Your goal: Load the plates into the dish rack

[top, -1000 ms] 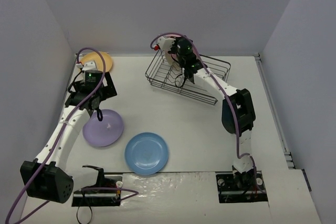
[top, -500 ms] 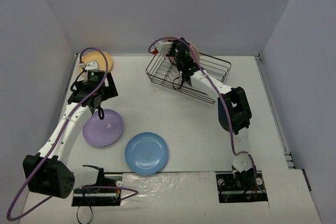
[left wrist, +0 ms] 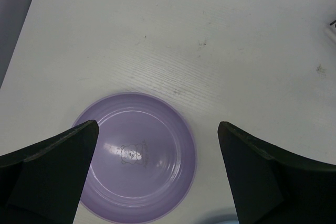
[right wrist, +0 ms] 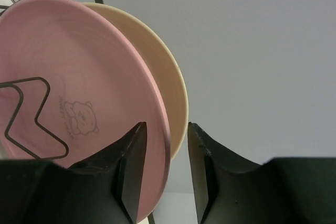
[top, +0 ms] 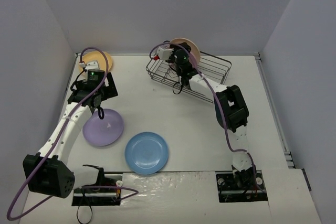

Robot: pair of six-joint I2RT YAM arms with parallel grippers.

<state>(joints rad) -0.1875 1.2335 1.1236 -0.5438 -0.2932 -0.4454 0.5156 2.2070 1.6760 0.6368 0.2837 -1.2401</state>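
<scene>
Plates stand on edge at the left end of the dish rack: the pink plate in front and the cream plate close behind it, both upright among the zigzag wire dividers. My right pincer sits at the pink plate's rim. Its jaws are a little apart with the rim between them and no clamp that I can see, so I judge the pink plate seated and this step at its end. My left pincer hangs fully open above the lilac plate, which lies flat on the counter. The light blue plate lies just beside it, nearer my bases, and the yellow-orange plate sits in the far left corner. Three plates are not yet loaded. Next, as I judge it, the right pincer must back straight off the rim without tipping either standing plate, while the left comes down to take the lilac plate by its edge, a shallow rim that may be hard to get under
</scene>
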